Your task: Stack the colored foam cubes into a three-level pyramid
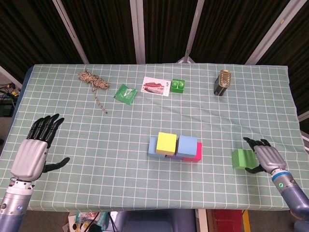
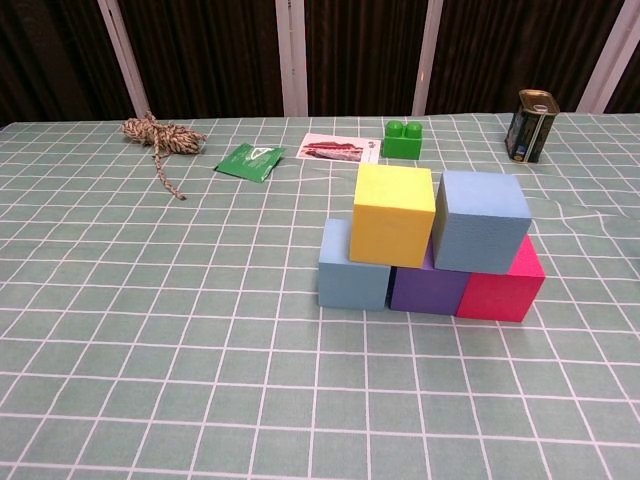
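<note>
The right hand (image 1: 267, 158) grasped the green foam cube (image 1: 240, 159) by its side faces, just inboard of its palm, judged light and squashy, needing gentle pressure.

Tablecloth (image 1: 96, 135) green with white grid. Cubes: yellow (image 2: 393, 213), two blue (image 2: 480, 220) (image 2: 352, 270), purple (image 2: 428, 285), pink (image 2: 500, 285). My right hand (image 1: 266, 155) grips the green cube (image 1: 240, 159).
</note>
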Robot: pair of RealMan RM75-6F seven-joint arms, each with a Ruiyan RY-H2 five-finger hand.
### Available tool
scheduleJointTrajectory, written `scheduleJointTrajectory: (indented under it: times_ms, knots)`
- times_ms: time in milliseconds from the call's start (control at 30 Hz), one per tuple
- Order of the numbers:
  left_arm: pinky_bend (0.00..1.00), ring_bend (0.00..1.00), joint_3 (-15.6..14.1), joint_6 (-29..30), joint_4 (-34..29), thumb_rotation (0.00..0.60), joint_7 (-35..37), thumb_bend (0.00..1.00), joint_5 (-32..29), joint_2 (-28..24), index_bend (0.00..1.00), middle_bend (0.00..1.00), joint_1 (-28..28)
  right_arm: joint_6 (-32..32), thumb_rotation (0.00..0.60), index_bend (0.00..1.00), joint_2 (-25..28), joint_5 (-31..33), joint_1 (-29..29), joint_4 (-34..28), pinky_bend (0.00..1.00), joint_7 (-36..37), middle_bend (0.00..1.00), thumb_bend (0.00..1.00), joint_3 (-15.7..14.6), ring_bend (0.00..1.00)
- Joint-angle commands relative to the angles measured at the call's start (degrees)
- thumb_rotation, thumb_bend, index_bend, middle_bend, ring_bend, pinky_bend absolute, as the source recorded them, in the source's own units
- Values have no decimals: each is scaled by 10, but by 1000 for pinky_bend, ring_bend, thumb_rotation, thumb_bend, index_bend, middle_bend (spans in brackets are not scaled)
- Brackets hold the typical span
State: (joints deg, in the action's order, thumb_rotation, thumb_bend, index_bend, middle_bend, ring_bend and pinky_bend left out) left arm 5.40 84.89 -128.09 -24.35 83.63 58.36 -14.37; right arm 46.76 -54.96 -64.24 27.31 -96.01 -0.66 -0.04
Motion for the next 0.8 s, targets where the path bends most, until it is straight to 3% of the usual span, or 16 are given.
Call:
scheduleJointTrajectory:
  times_ms: [33, 200, 467, 800]
  knots:
    - [0, 0, 1, 0, 0, 600, 0, 34, 1, 0, 0, 17, 1, -7, 600, 0, 5, 1, 2, -4, 0, -4, 80, 235, -1, 85]
    - [0, 0, 2, 1, -1, 600, 3, 33, 2, 0, 0, 16, 2, -12, 600, 0, 10, -6, 5, -7, 0, -8, 87, 235, -2, 85]
    - [0, 0, 2, 1, -3, 600, 6, 33, 8, -1, 0, 17, 5, 1, 600, 0, 1, -13, 0, 0, 0, -18, 203, 235, 0, 117]
    - [0, 0, 3, -3, -3, 600, 9, 34, 8, -2, 0, 17, 7, 8, 600, 0, -11, 10, -1, 0, 0, -53, 220, 235, -1, 132]
